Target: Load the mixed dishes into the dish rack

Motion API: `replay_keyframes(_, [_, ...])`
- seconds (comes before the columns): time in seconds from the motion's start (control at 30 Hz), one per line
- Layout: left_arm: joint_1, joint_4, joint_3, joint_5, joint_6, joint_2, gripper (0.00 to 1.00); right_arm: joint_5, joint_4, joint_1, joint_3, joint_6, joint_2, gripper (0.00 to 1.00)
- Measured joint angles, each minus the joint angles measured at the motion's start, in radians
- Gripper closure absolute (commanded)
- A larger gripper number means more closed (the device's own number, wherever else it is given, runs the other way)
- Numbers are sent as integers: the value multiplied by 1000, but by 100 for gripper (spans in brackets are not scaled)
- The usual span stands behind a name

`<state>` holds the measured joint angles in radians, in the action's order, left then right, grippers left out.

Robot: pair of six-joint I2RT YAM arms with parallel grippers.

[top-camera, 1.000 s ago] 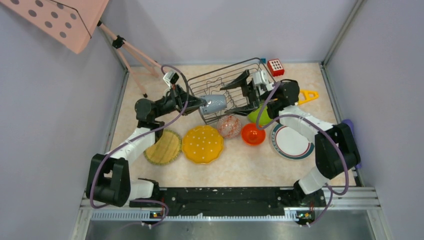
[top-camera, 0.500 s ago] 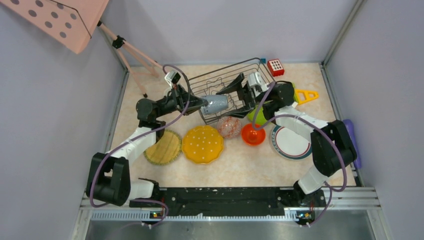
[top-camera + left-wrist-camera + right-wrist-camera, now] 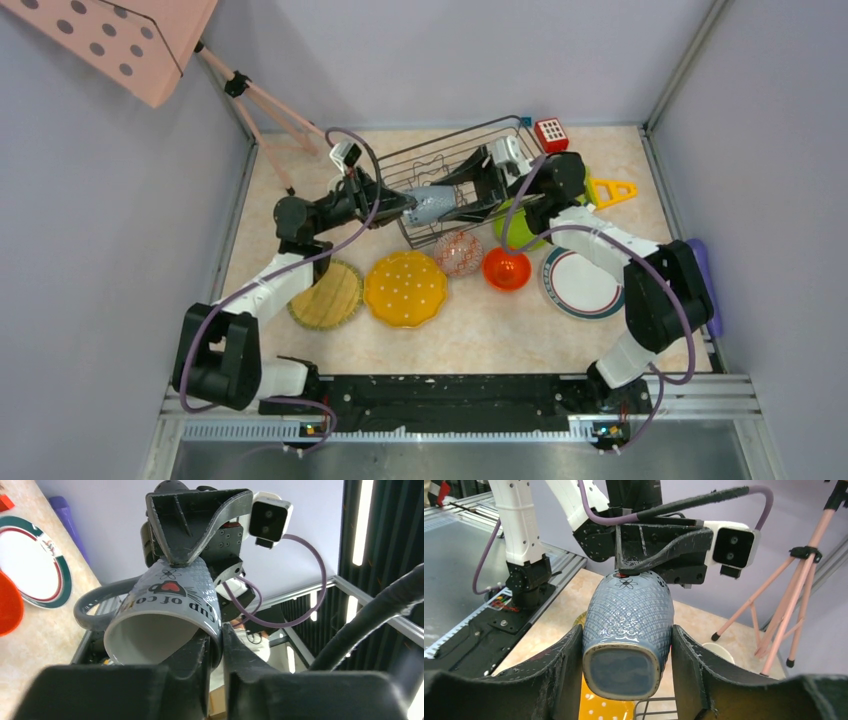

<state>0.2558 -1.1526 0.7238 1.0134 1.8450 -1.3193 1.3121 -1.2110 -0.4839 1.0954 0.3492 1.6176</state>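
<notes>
The grey mug point(image 3: 432, 205) hangs on its side above the near edge of the dish rack point(image 3: 400, 165). My left gripper point(image 3: 405, 207) is shut on its rim, one finger inside the mouth point(image 3: 216, 645). My right gripper point(image 3: 462, 200) comes from the right, and its fingers press both sides of the mug's base point(image 3: 627, 660). On the table in front lie a yellow scalloped plate, a round straw-coloured plate, the patterned bowl point(image 3: 458, 252), the orange-red bowl point(image 3: 506, 268), the lime green plate point(image 3: 515, 228) and the white green-rimmed plate point(image 3: 582, 283).
A red block point(image 3: 551, 133) and a yellow triangle point(image 3: 612, 189) lie behind the right arm. A purple cylinder point(image 3: 703, 270) lies at the right wall. A pink tripod point(image 3: 270, 110) stands at the back left. Walls enclose the table on three sides.
My right gripper's jaws have narrowed around the mug's base. The left gripper has stayed in place, holding the rim.
</notes>
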Motion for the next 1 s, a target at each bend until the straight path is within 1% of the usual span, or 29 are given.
replay_keyframes(0.07, [1,37,1,-8,-39,5,52,11,32,6,10,-5,0,100])
replay_keyframes(0.1, [1,89,2,-15,-70,13,42,21,52,11,17,-10,0,100])
replay_keyframes(0.13, [2,134,3,-21,-113,23,35,31,80,16,26,-18,0,100])
replay_keyframes(0.2, [2,300,11,-51,-220,60,25,47,160,23,56,-58,1,100])
replay_keyframes(0.27, [2,454,19,-92,-323,101,19,50,296,34,107,-143,2,100])
replay_keyframes(0.33, [1,589,28,-140,-420,145,17,34,494,42,173,-288,4,100])
replay_keyframes(0.43, [0,755,44,-208,-542,186,16,-57,900,40,326,-568,26,100])
replay_keyframes(0.6, [-1,1055,73,-389,-749,242,14,-233,1434,28,597,-945,151,100])
replay_keyframes(0.63, [-3,1130,73,-449,-798,263,14,-281,1532,23,647,-1014,186,100])
replay_keyframes(0.67, [-4,1143,73,-460,-806,267,13,-316,1600,18,678,-1062,212,100])
replay_keyframes(0.8, [-6,1265,69,-598,-895,328,12,-459,1864,-15,790,-1233,331,100])
replay_keyframes(0.87, [-7,1305,60,-658,-932,373,12,-504,1958,-34,828,-1289,381,100])
replay_keyframes(1.0, [-8,1347,21,-752,-986,459,12,-576,2090,-71,910,-1368,462,100])
